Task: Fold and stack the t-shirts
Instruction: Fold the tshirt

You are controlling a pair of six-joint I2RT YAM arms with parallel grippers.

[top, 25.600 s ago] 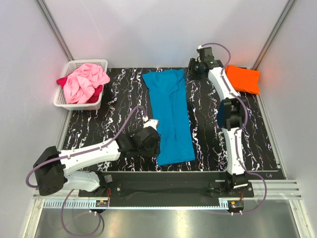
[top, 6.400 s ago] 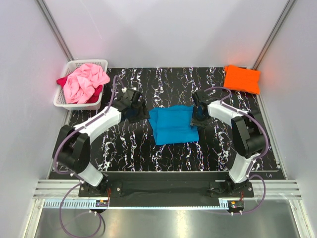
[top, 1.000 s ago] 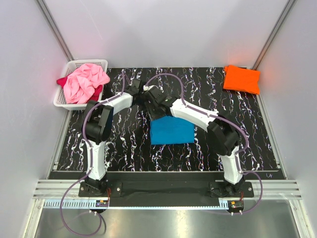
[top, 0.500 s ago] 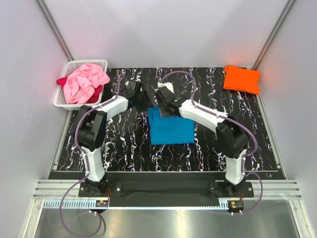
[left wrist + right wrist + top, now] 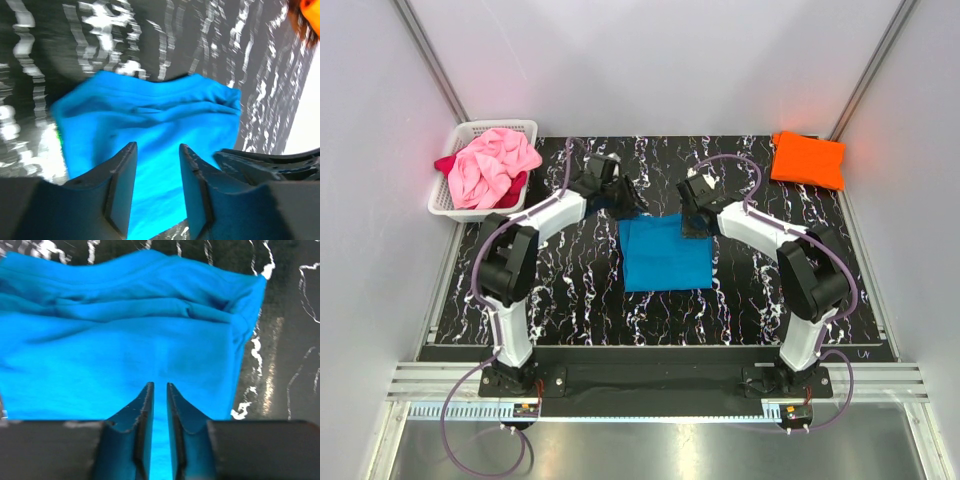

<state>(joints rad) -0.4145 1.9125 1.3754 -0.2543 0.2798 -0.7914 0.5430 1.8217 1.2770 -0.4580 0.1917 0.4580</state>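
The turquoise t-shirt [image 5: 665,255] lies folded into a rectangle in the middle of the table; it fills the left wrist view [image 5: 150,120] and the right wrist view [image 5: 130,340], with layered folds along one edge. My left gripper [image 5: 618,196] hovers at its far left corner, jaws open [image 5: 156,147] and nothing between them. My right gripper [image 5: 692,222] is over the far right corner, its jaws [image 5: 160,385] a narrow gap apart with no cloth pinched. The orange t-shirt [image 5: 808,160] lies folded at the far right corner. The pink t-shirt [image 5: 492,165] and dark red t-shirt [image 5: 445,163] are bunched in the basket.
The white lattice basket [image 5: 510,126] stands at the table's far left corner. The table top [image 5: 570,290] is black with white marbling. Grey walls close the table in on three sides. The right arm's black gripper [image 5: 270,165] shows beside the shirt in the left wrist view.
Both grippers are at the shirt's far edge, the right one swinging rightward. The left and right jaws have narrowed. The shirt's far edge now lies flatter.
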